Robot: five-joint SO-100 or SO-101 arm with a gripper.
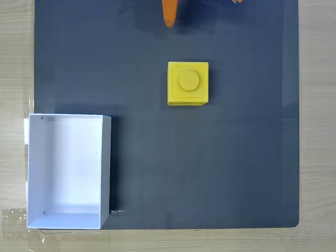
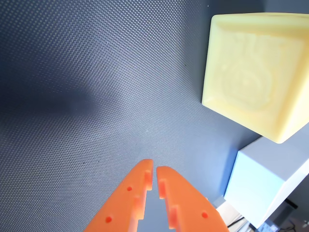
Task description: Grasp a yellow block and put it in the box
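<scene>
Progress: I judge nothing done; grasp and drop remain.
Yellow block (image 1: 188,83): on mat, untouched.
Box (image 1: 105,168): empty.
Gripper (image 2: 154,166): fingers together, holding nothing.

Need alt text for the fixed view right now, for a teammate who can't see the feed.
A yellow block sits stud-up on a dark mat, free of the orange claw, whose tip pokes in at the top edge just above it. An open white box with nothing inside rests at the mat's lower left corner.
</scene>
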